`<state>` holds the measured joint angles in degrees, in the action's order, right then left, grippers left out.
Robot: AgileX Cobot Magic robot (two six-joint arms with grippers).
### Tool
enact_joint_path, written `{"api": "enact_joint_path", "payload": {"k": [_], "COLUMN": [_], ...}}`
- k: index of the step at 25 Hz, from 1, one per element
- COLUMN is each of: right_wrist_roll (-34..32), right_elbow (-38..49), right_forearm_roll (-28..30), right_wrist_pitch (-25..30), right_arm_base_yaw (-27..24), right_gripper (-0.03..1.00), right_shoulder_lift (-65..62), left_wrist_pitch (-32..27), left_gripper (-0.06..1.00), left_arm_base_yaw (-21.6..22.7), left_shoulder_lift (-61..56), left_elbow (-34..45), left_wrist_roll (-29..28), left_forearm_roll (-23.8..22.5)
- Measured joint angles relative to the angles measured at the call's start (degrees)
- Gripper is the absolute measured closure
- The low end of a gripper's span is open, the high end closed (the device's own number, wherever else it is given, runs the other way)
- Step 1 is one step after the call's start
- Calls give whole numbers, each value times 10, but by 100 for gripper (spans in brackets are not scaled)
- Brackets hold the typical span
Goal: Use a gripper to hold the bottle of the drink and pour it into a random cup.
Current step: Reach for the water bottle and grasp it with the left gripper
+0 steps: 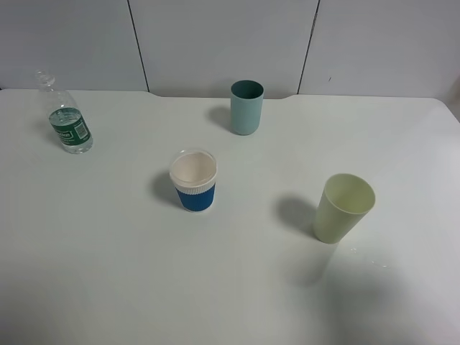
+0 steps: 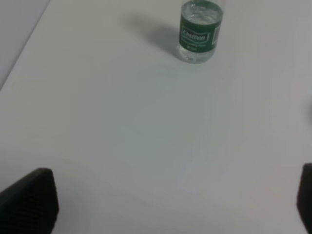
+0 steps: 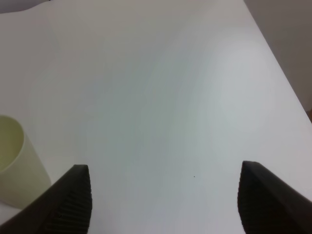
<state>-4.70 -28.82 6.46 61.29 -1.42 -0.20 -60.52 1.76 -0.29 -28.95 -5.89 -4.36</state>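
Blue paper cup [image 1: 193,180], landmark: bottle [image 1: 70,122] well apart, rear-left; teal cup [image 1: 246,107] rear-right; pale green cup [image 1: 343,208] front-right. Bare table [image 1: 108,273] between all of them, passable.

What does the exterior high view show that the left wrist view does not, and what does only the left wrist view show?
Only the exterior high view shows the three cups: the blue paper cup, the teal cup and the pale green cup. Only the left wrist view shows the left gripper, its jaws wide apart and holding nothing. Both views show the bottle standing on the white table, apart from the gripper.
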Motion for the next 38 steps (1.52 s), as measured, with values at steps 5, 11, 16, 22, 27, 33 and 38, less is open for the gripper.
{"api": "enact_joint_path", "payload": {"k": [5, 11, 16, 22, 27, 33, 38], "right_wrist_roll": [0, 0, 0, 0, 0, 0, 0], "right_elbow": [0, 0, 0, 0, 0, 0, 0], "right_forearm_roll": [0, 0, 0, 0, 0, 0, 0], "right_wrist_pitch": [0, 0, 0, 0, 0, 0, 0], "right_arm_base_yaw": [0, 0, 0, 0, 0, 0, 0], "right_gripper": [33, 33, 33, 33, 33, 33, 33], "right_shoulder_lift": [0, 0, 0, 0, 0, 0, 0], "left_wrist_pitch": [0, 0, 0, 0, 0, 1, 34], "left_gripper": [-5, -5, -5, -5, -5, -5, -5], "left_arm_base_yaw": [0, 0, 0, 0, 0, 0, 0], "left_shoulder_lift": [0, 0, 0, 0, 0, 0, 17], "left_elbow": [0, 0, 0, 0, 0, 0, -14], "left_wrist_roll": [0, 0, -2, -2, -2, -2, -2], "left_forearm_roll": [0, 0, -3, -4, -4, -4, -5]}}
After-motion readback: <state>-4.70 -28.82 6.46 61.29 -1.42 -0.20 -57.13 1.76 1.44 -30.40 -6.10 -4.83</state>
